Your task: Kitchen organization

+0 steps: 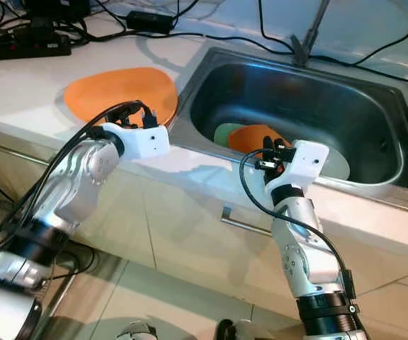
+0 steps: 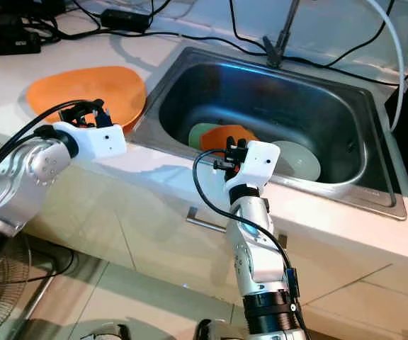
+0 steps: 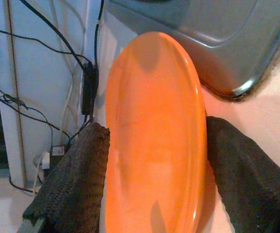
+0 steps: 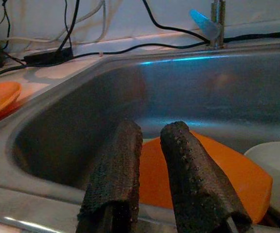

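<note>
The left gripper hangs over the near edge of the large orange plate on the counter, fingers spread wide to either side of it — closing cleanly likely means sliding one finger under the rim and keeping the wrist level so the plate does not tip. The right gripper sits at the front rim of the sink, fingers nearly together with a narrow gap and nothing between them, pointing at an orange dish inside. Beside that dish lie a green dish and a white plate. Cables trail along the counter behind — well apart from both arms.
</note>
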Controlling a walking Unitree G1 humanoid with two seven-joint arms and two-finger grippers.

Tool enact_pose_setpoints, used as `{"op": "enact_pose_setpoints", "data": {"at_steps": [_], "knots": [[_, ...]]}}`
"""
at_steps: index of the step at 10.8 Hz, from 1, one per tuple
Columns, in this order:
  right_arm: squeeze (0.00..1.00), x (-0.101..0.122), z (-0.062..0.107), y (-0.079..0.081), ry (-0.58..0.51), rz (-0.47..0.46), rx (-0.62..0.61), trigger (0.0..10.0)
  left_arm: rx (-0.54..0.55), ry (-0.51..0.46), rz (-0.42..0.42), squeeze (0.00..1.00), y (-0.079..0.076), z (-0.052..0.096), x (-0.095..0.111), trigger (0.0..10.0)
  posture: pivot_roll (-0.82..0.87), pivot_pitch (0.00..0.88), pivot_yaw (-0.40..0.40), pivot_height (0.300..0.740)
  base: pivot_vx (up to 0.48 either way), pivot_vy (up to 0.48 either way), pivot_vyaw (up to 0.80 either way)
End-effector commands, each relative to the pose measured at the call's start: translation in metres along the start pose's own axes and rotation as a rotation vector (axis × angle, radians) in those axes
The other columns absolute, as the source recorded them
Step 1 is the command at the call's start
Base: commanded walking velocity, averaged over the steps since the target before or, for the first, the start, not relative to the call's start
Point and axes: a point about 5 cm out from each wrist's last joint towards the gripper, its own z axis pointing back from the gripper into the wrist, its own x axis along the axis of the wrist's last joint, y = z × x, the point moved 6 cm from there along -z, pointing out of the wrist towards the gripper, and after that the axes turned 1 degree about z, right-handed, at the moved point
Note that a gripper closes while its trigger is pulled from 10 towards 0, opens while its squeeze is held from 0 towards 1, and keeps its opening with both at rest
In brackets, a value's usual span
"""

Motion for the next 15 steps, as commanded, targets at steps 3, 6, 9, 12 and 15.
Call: {"op": "enact_pose_setpoints", "data": {"at_steps": [3,6,9,12,15], "knots": [[0.0,-0.011,0.004,0.003,0.031,-0.042,-0.019,10.0,-0.11,0.074,-0.027,0.0,-0.035,-0.012,-0.015,10.0,0.03,0.102,-0.064,0.74,0.0,0.0,0.0],[0.0,-0.01,0.005,0.004,0.033,-0.042,-0.02,10.0,-0.1,0.144,-0.026,0.0,-0.038,-0.019,-0.032,10.0,0.03,0.117,-0.063,0.74,0.0,0.0,0.0],[0.0,-0.014,0.011,0.001,0.048,-0.039,-0.027,10.0,-0.066,0.218,-0.033,0.0,-0.036,-0.023,-0.054,9.4,0.01,0.143,-0.069,0.74,0.0,0.0,0.0],[0.0,-0.017,0.014,0.003,0.064,-0.04,-0.022,10.0,-0.04,0.209,-0.035,0.0,-0.03,-0.025,-0.054,0.0,0.02,0.153,-0.073,0.74,0.0,0.0,0.0],[0.0,-0.017,0.014,0.002,0.065,-0.038,-0.024,10.0,-0.042,0.199,-0.033,0.0,-0.034,-0.026,-0.052,0.0,0.01,0.147,-0.075,0.74,0.0,0.0,0.0]]}}
